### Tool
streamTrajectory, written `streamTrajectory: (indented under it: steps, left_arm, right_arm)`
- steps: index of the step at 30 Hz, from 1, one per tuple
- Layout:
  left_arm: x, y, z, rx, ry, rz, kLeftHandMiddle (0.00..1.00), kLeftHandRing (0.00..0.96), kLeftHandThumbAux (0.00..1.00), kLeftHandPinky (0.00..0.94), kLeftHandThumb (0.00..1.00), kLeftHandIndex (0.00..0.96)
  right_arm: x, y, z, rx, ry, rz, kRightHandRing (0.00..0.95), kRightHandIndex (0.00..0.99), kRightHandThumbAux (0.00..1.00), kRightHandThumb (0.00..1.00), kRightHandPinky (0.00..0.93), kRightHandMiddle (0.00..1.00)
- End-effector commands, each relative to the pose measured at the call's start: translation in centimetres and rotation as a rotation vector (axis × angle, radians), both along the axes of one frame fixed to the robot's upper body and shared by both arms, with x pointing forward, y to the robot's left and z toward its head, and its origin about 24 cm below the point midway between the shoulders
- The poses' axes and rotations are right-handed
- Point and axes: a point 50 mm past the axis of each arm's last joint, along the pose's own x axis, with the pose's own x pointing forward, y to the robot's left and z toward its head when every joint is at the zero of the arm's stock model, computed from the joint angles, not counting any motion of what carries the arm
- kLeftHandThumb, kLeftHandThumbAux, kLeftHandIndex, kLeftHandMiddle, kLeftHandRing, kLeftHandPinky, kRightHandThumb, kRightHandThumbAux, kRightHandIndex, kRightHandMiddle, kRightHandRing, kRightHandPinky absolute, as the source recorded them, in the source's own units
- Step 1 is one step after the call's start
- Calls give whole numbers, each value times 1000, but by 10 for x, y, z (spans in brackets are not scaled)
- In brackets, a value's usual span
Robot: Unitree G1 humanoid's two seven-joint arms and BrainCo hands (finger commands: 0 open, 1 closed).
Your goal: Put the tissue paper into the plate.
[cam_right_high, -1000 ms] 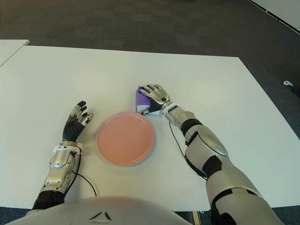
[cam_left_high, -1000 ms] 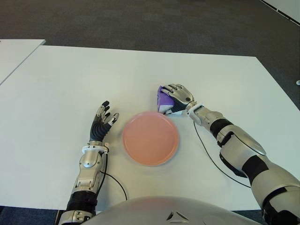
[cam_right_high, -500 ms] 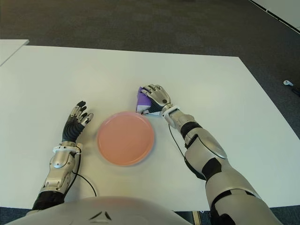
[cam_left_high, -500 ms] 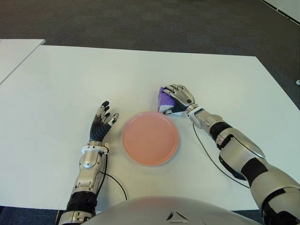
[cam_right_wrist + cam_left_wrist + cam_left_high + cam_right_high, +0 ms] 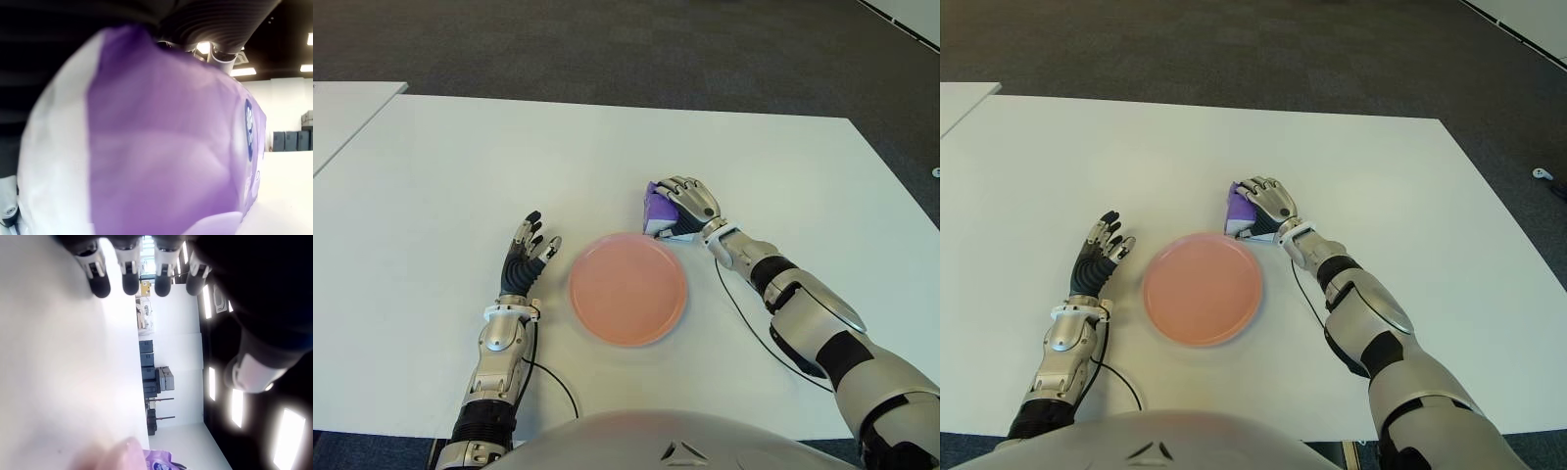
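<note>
Tissue pack [image 5: 656, 209], purple and white, gripped by right hand [image 5: 689, 206].

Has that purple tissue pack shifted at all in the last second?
No. The tissue pack sits in the same spot just beyond the pink plate's far right rim, with the right hand closed over it. The left hand lies open left of the plate.

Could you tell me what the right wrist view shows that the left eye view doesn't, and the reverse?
Only the right wrist view shows the tissue pack close up, filling the frame, with a white panel beside the purple and a room behind. Only the left eye view shows the pink plate, empty, and the open left hand to its left. Both show the right hand closed on the pack.
</note>
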Motion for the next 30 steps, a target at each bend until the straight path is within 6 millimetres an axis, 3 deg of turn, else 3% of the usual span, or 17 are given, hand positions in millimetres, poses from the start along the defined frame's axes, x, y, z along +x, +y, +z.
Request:
streamTrajectory:
  steps: [1,6,13,20,30]
  left_arm:
    - [-20,-2,-29,-30,169,27,0,0,620,0,148,0]
    - [-19,-2,-28,-21,168,24,0,0,606,0,139,0]
    - [-18,-2,-29,-11,166,20,0,0,593,0,130,0]
    - [-18,-1,-30,-6,160,7,0,0,591,0,123,0]
    - [-12,-2,-30,-9,156,-2,0,0,612,0,113,0]
  right_arm:
    - [-55,-32,-73,-178,323,-60,784,440,718,712,768,798]
    - [-52,-33,-67,-189,247,-30,790,440,717,713,787,803]
    - [-30,-32,-43,-167,156,-22,818,440,716,716,818,829]
    - [1,-27,4,-79,-43,-18,834,439,715,721,841,844]
    - [24,-10,65,115,-341,43,848,440,712,734,836,859]
